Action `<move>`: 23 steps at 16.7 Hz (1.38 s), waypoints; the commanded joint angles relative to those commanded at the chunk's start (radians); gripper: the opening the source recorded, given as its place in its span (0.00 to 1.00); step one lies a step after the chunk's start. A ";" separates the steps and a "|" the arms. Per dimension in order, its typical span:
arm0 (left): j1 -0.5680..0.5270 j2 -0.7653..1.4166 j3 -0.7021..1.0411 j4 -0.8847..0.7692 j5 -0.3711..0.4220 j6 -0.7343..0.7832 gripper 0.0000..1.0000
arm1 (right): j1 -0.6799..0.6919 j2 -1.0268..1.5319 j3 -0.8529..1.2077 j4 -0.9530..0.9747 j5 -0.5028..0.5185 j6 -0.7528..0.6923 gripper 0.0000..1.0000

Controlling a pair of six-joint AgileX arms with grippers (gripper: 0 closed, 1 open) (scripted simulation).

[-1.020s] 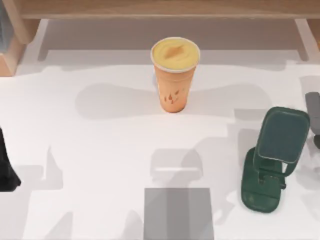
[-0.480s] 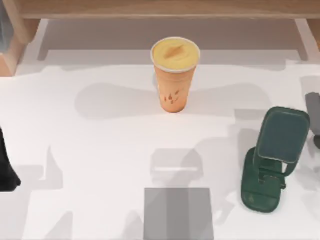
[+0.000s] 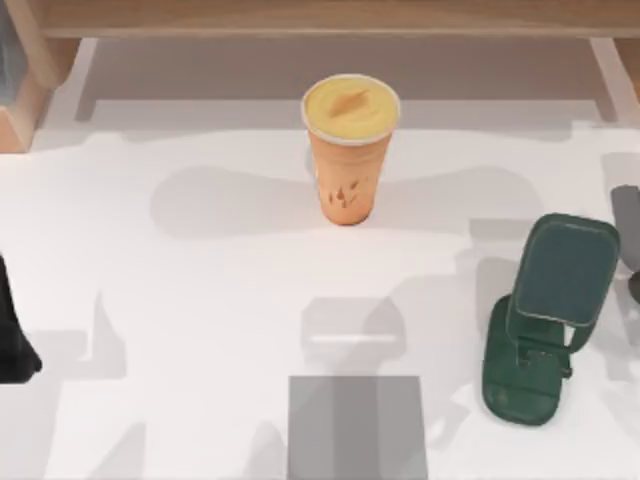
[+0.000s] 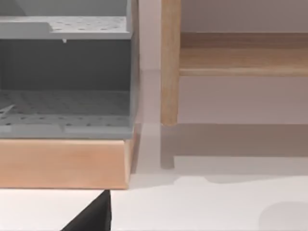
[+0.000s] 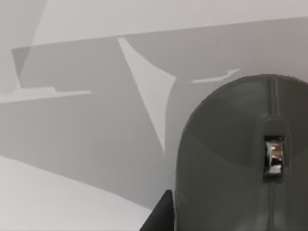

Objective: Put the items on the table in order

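The orange cup (image 3: 349, 150) with its yellow lid stands upright at the back middle of the white table (image 3: 200, 300). The olive-grey mouse (image 5: 231, 163) lies close under the right wrist camera, its scroll wheel (image 5: 274, 156) facing up. One dark fingertip (image 5: 158, 219) of my right arm shows just beside the mouse's edge; whether it touches the mouse is unclear. My left arm (image 3: 12, 335) is parked at the table's left edge, and one of its dark fingertips (image 4: 91, 216) hangs over the table in front of the shelf.
A dark green phone stand (image 3: 545, 325) stands at the right. A flat grey pad (image 3: 357, 428) lies at the front middle. A wooden shelf (image 3: 320, 18) runs along the back, with a grey perforated rack (image 4: 65, 72) at its left. A grey shape (image 3: 628, 225) is cut by the right edge.
The grey shape at the right edge has slid slightly to the right. The cup, the stand, the pad and the left arm have not moved.
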 joint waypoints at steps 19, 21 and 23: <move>0.000 0.000 0.000 0.000 0.000 0.000 1.00 | -0.001 -0.143 0.246 -0.385 0.002 0.004 0.00; 0.000 0.000 0.000 0.000 0.000 0.000 1.00 | -0.001 -0.143 0.246 -0.385 0.002 0.004 0.00; 0.000 0.000 0.000 0.000 0.000 0.000 1.00 | 0.001 -0.139 0.244 -0.383 0.002 0.005 0.00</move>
